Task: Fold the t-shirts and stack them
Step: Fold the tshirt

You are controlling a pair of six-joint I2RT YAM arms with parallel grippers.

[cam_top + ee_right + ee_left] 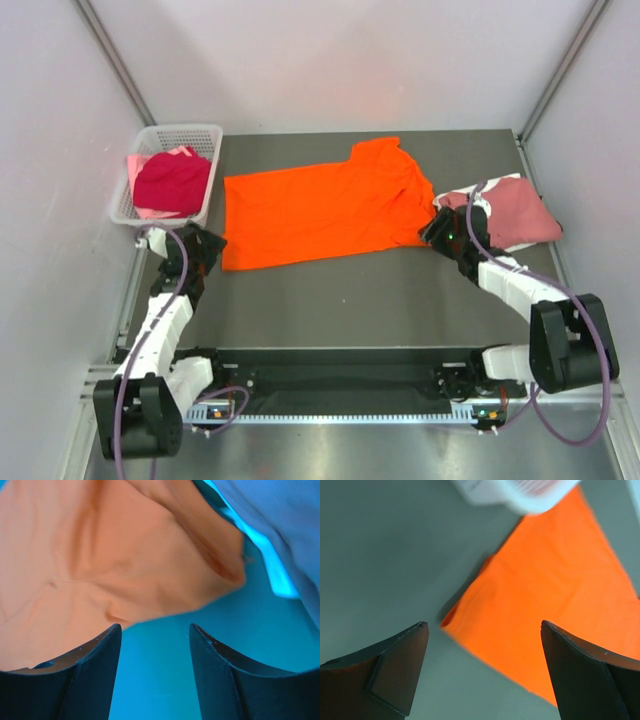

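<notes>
The bright orange t-shirt point(320, 205) lies spread across the middle of the table; it also shows in the left wrist view point(555, 615) and the right wrist view point(100, 565). My left gripper point(205, 245) is open and empty, just off the shirt's near left corner. My right gripper point(437, 230) is open and empty at the shirt's right edge, by the sleeve. A dusty rose shirt point(520, 215) with a white one under it lies folded at the right. A crimson shirt point(172, 180) and a pale pink one fill the basket.
The white lattice basket point(125, 200) stands at the table's back left; its corner shows in the left wrist view point(520, 492). White walls and metal posts enclose the table on three sides. The arm bases and rail sit at the near edge.
</notes>
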